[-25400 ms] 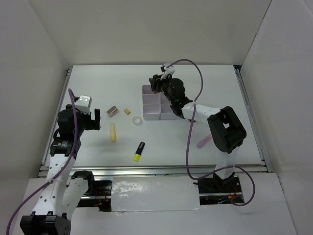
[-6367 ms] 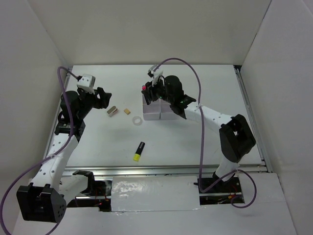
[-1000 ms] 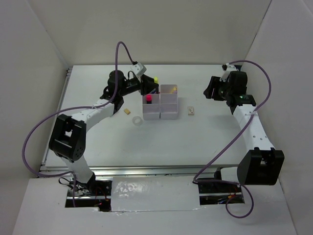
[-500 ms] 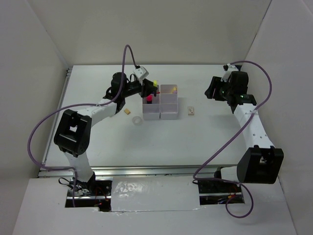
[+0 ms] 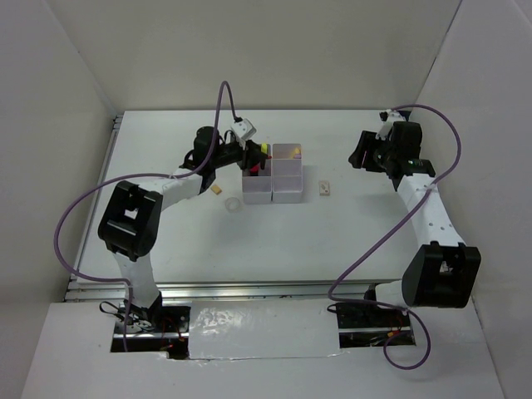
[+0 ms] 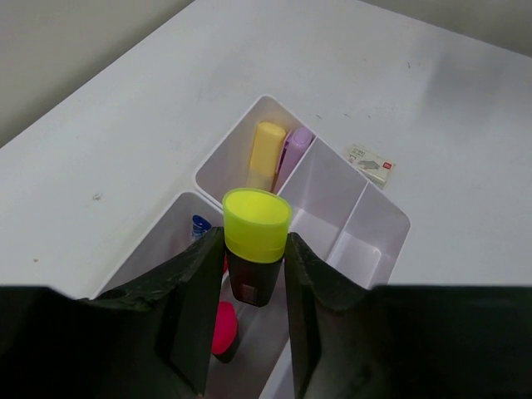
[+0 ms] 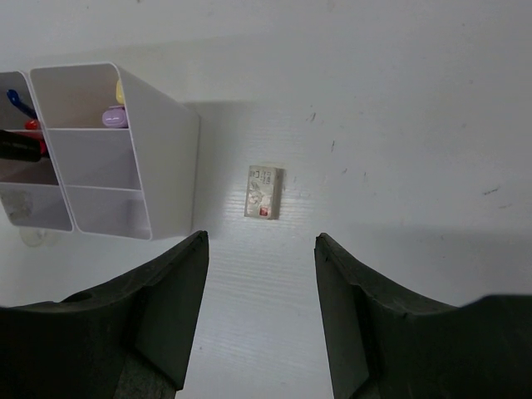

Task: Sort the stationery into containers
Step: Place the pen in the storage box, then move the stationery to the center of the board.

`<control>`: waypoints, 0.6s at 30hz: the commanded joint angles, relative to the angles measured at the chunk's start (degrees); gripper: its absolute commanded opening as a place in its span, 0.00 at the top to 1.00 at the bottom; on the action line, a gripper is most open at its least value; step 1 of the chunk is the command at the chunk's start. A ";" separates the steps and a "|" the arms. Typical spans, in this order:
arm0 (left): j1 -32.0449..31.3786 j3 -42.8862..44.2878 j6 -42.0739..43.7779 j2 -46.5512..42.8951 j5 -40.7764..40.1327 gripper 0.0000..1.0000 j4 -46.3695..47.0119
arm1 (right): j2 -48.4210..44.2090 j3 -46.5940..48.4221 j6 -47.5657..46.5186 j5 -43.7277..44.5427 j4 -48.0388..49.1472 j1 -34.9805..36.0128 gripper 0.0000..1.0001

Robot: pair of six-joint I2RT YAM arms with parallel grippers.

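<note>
Nearest, a clear tape ring [image 5: 234, 204], small tan eraser [image 5: 216, 189] and pale printed rectangular piece [image 5: 325, 189] lie unsorted on the white table [image 5: 291, 249]. Beyond, the left gripper [image 6: 253, 249] pinches a yellow-capped black highlighter [image 6: 257, 220] over the white compartmented plastic block [image 5: 287, 198], already part-filled; the right gripper [image 7: 259, 241] hangs spread, empty. Plain white walls [image 5: 249, 50] enclose everything

Left gripper [image 6: 253, 276] clamped, right gripper [image 7: 259, 278] open.

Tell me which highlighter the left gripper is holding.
The yellow-capped highlighter, clamped in the left gripper above the white organizer. The pink-capped highlighter already sits inside a compartment below it.
</note>
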 commanded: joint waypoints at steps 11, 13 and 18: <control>1.32 -0.65 3.29 -8.99 -1.48 0.32 1.58 | -0.02 1.92 -0.72 -1.74 -0.29 -0.02 0.39; 2.99 -1.35 2.41 -13.72 -2.97 0.34 -1.23 | -0.89 1.66 -1.07 -1.83 -0.29 -0.10 0.39; 12.30 3.38 4.41 -17.79 -3.23 0.46 -21.41 | -2.91 -0.80 -2.83 -3.06 -0.73 0.16 0.39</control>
